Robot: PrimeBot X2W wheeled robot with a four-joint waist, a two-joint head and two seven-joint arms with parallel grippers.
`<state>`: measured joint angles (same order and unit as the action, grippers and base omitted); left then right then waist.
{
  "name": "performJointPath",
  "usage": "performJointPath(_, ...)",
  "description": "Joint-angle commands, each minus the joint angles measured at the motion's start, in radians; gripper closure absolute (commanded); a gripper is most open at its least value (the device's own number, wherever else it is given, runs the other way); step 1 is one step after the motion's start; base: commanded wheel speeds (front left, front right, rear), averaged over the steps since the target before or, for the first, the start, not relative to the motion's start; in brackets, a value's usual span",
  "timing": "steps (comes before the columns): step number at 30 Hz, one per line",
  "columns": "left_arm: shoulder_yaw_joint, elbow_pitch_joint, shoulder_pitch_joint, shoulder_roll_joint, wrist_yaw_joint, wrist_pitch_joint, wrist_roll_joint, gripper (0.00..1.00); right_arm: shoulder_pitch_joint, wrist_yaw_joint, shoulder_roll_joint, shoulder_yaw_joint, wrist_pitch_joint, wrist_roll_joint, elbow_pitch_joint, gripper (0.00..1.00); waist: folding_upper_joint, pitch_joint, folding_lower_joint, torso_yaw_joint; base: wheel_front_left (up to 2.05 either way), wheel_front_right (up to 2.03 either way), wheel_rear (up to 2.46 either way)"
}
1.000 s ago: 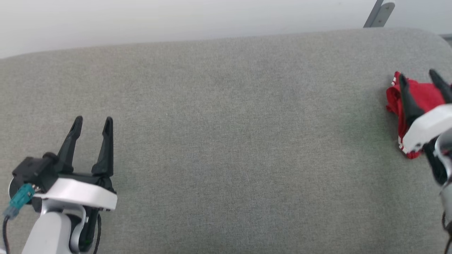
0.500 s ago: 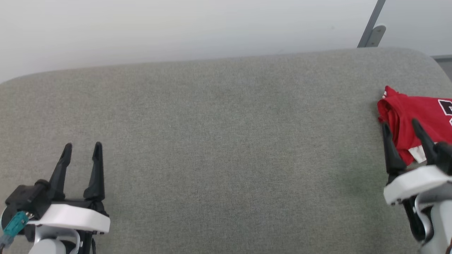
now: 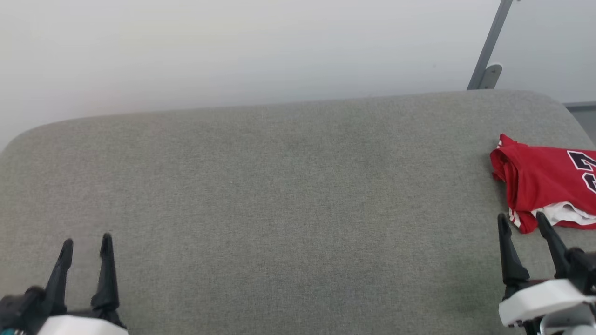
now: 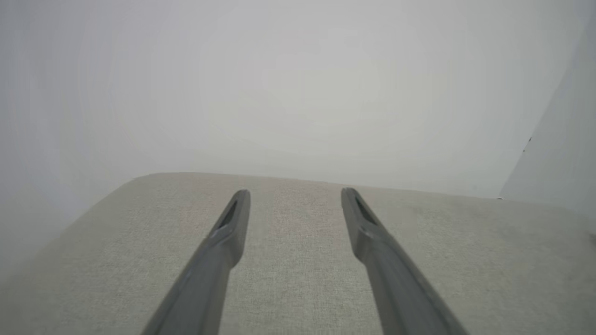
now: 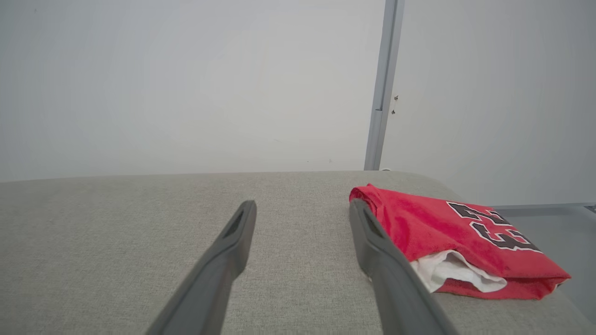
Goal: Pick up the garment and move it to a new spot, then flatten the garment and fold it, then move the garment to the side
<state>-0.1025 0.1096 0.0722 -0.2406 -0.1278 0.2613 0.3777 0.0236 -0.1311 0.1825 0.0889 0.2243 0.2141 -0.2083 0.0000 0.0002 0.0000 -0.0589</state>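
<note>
Garment folded in a red bundle at the right end of the grey fabric table, "23" print up, white fabric poking out of its near edge. Right claw spread wide, empty, tips just short of that near edge. Left claw also spread wide, empty, over the table's left end, well apart from garment.

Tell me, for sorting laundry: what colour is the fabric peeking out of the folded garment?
White, inside the red garment; clearest in the right wrist view.
</note>
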Motion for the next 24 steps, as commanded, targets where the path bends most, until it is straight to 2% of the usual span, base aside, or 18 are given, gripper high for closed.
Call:
performJointPath(1, -0.008, -0.006, 0.015, 0.005, -0.003, 0.005, -0.004, 0.00, -0.012, 0.001, -0.007, 0.001, 0.008, 0.003, 0.005, 0.00, 0.0000, -0.004, 0.0000, 0.003, 0.00, 0.00, 0.00)
performJointPath(5, -0.027, -0.022, 0.060, 0.014, -0.003, 0.005, -0.004, 0.00, -0.045, 0.001, -0.012, 0.003, 0.021, 0.010, 0.011, 0.00, 0.0000, -0.015, 0.0000, 0.014, 0.00, 0.00, 0.00)
performJointPath(13, -0.001, -0.030, 0.140, 0.023, -0.003, 0.005, 0.039, 0.00, -0.097, 0.001, -0.039, -0.006, 0.039, 0.024, 0.024, 0.00, 0.0000, -0.034, 0.0000, 0.040, 0.00, 0.00, 0.00)
performJointPath(24, 0.016, -0.001, 0.165, 0.031, -0.003, 0.005, 0.057, 0.00, -0.158, 0.001, -0.076, 0.037, 0.041, 0.015, 0.069, 0.00, 0.0000, -0.049, 0.0000, 0.077, 0.00, 0.00, 0.00)
